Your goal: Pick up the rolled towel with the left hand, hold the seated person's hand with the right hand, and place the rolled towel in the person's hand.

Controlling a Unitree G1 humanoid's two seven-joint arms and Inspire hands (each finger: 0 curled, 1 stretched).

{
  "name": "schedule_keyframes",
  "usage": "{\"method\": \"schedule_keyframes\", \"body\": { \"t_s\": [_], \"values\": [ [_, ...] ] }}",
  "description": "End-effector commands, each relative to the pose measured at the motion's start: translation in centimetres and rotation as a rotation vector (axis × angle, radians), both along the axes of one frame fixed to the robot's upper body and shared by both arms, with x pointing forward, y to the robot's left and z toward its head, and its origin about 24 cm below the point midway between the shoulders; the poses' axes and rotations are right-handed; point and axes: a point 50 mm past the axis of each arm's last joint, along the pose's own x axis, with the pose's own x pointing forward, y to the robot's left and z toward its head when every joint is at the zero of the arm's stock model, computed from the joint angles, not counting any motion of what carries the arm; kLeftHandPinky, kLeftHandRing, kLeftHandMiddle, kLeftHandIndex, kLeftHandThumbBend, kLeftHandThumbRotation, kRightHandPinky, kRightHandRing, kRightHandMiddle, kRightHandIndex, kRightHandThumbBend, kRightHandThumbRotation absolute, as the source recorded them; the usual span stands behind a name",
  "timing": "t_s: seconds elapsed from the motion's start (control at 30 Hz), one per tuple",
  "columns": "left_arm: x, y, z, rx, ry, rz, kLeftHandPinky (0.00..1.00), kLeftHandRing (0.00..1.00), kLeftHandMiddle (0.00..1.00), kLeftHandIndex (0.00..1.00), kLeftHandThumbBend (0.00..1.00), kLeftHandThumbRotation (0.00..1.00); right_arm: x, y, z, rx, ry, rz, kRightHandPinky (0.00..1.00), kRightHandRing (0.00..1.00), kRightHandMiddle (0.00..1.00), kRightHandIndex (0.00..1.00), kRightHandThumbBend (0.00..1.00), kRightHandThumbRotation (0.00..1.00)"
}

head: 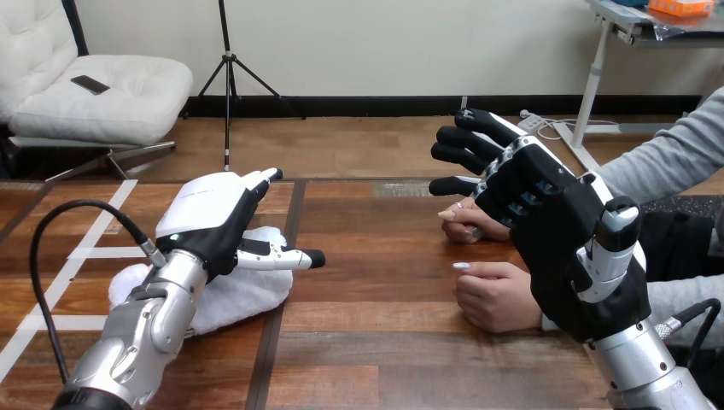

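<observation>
The rolled towel [235,295] lies on the left half of the wooden table [376,342], a white, plump bundle partly covered by the left hand [209,213]. That hand hangs over it palm down, fingers straight and thumb stretched out sideways toward the table's middle, gripping nothing. Whether the palm touches the cloth I cannot tell.

On the table's right half, the right hand [559,222] is raised with its fingers spread apart and straight, holding nothing. It stands in front of the person's 2 hands, the nearer [491,295] and the farther [470,224], both loosely curled on the tabletop, neither turned palm up.

The towel looks light, soft and easily squashed, so it should give under the fingers rather than slip, though a loose grip could let the roll unwind. The best hold is probably across its middle, fingers over the far side and thumb under the near side, squeezing enough to keep the layers together.
</observation>
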Motion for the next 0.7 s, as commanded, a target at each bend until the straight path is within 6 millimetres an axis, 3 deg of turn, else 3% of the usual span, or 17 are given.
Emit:
{"method": "schedule_keyframes", "body": {
  "t_s": [0.0, 0.67],
  "values": [
    [1.74, -0.02, 2.56, 0.057, -0.058, -0.015, 0.85, 0.90, 0.92, 0.91, 1.00, 0.66, 0.70, -0.05, 2.15, 0.008, -0.102, -0.009, 0.72, 0.84, 0.83, 0.84, 1.00, 1.00],
    [1.87, 0.26, 2.42, 0.155, 0.045, -0.015, 0.87, 0.90, 0.93, 0.88, 1.00, 0.66, 0.64, -0.11, 2.30, 0.007, -0.113, -0.009, 0.71, 0.84, 0.83, 0.84, 1.00, 1.00]
  ]
}}
